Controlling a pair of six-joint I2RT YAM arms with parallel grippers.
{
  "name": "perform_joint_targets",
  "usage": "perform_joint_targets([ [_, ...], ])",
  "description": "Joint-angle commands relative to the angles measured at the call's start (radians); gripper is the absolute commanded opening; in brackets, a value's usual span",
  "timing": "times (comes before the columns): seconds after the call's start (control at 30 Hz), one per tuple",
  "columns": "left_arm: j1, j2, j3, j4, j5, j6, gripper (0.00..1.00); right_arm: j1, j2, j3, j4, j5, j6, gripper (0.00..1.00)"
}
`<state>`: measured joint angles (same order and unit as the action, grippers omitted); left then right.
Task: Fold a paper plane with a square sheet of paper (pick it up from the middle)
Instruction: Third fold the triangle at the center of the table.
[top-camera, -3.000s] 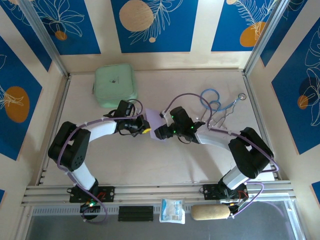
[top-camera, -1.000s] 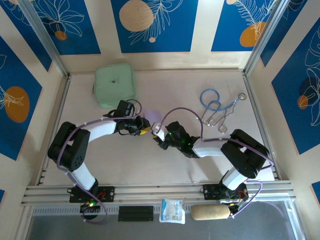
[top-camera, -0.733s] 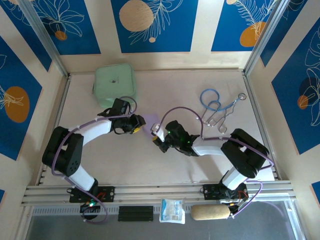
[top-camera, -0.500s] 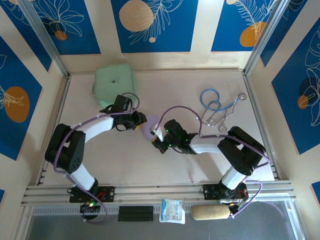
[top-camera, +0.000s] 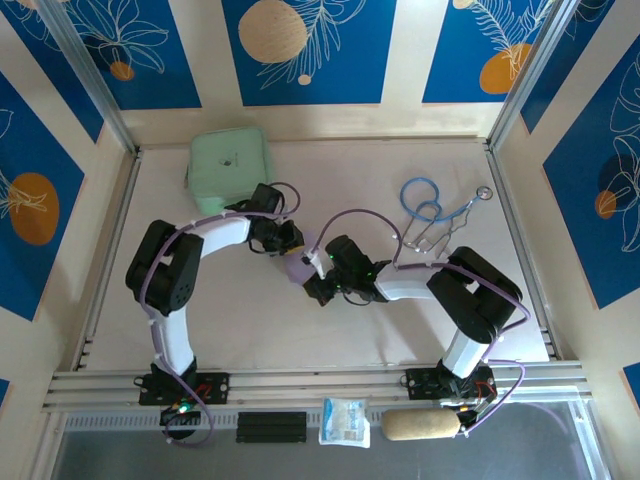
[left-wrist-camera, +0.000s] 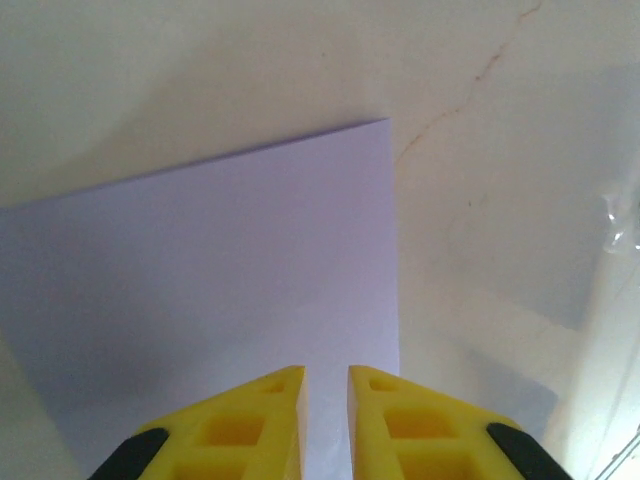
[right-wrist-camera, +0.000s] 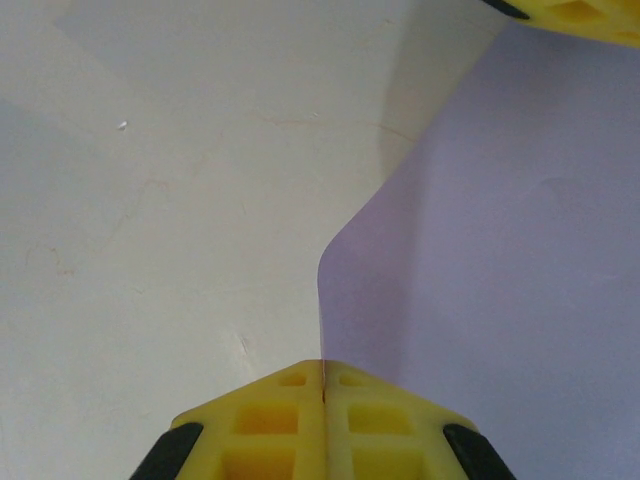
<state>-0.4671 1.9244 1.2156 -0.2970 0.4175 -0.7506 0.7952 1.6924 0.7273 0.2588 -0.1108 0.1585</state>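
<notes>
The square sheet of paper (top-camera: 298, 266), pale lilac, sits at mid-table between my two grippers. My right gripper (top-camera: 313, 284) is shut on the sheet's near edge; in the right wrist view the paper (right-wrist-camera: 500, 230) rises as a curved flap out of the closed gripper (right-wrist-camera: 323, 368). My left gripper (top-camera: 289, 243) is at the sheet's far side. In the left wrist view the left gripper (left-wrist-camera: 326, 375) is over the flat paper (left-wrist-camera: 220, 260) near its right edge, open by a narrow gap with the paper showing through. A left fingertip (right-wrist-camera: 570, 12) shows beyond the flap.
A mint-green pouch (top-camera: 230, 168) lies at the back left. A blue looped cord and metal tools (top-camera: 437, 212) lie at the back right. A small packet (top-camera: 345, 421) and a tan roll (top-camera: 421, 424) rest below the front rail.
My left arm shifted slightly back and brought its gripper onto the sheet's far side, its jaws narrowing. The right gripper closed on the paper and drifted slightly left.
</notes>
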Motion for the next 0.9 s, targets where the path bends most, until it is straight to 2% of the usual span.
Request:
perform_joint_targets([
  [0.0, -0.01, 0.047, 0.049, -0.065, 0.004, 0.048, 0.17, -0.015, 0.012, 0.022, -0.016, -0.052, 0.057, 0.0],
  [0.37, -0.024, 0.122, 0.113, -0.128, -0.007, 0.092, 0.15, -0.062, 0.021, 0.047, -0.018, -0.073, 0.145, 0.0],
  [0.87, -0.034, 0.173, 0.143, -0.176, -0.011, 0.131, 0.1, -0.077, 0.07, 0.118, -0.143, 0.127, 0.245, 0.0],
])
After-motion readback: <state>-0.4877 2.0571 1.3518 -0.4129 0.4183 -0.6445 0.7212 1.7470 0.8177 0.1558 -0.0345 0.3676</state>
